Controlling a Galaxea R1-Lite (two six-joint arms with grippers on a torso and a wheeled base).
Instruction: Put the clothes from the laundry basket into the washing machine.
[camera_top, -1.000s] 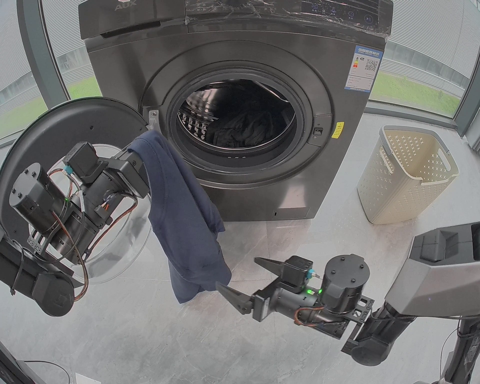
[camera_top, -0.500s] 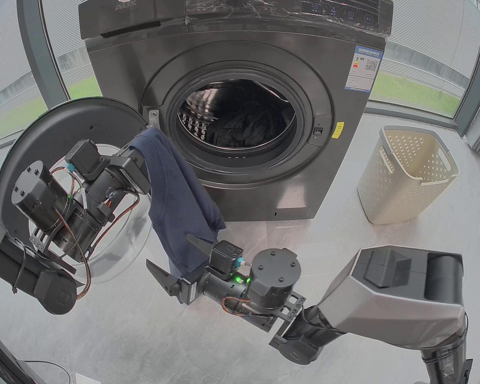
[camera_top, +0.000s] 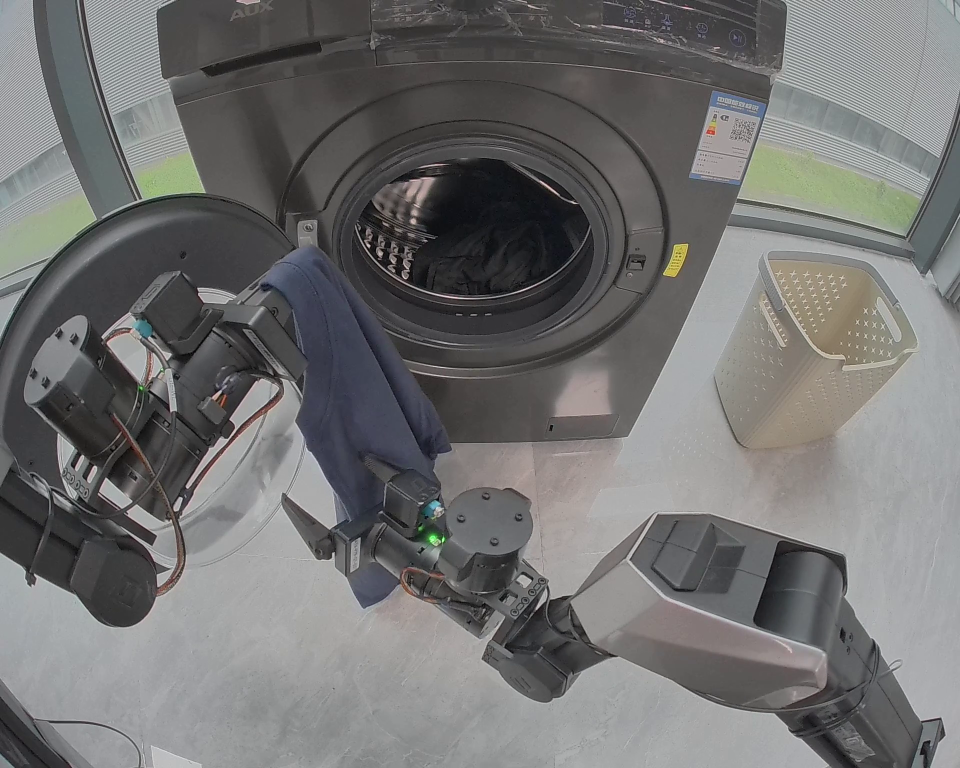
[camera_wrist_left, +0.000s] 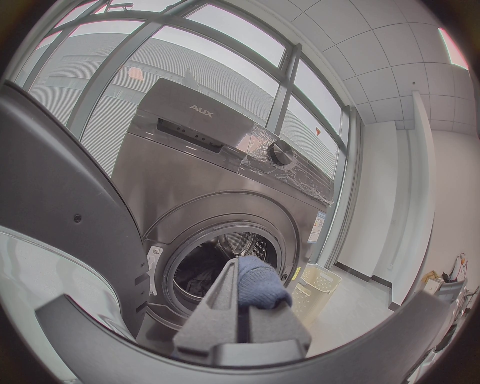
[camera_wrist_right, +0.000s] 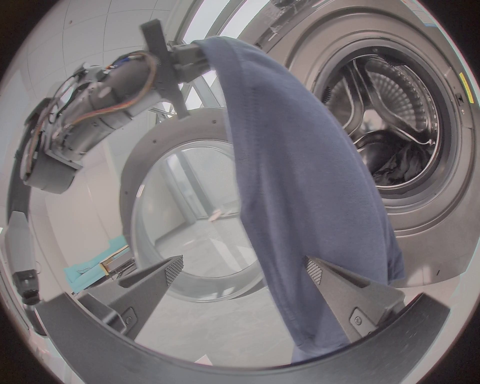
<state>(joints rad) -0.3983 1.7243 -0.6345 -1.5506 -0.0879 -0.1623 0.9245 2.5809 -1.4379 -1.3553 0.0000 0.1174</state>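
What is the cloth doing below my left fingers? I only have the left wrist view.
Observer: The blue garment hangs down long from the left gripper, in front of the open door, outside the drum.
Operator: Where is the right arm?
Observer: The right gripper is at the garment's lower part, fingers open with cloth between them, not closed on it.
Operator: Anything left in the basket?
Observer: The laundry basket stands on the floor right of the washing machine; from the head view, no clothes show inside it.
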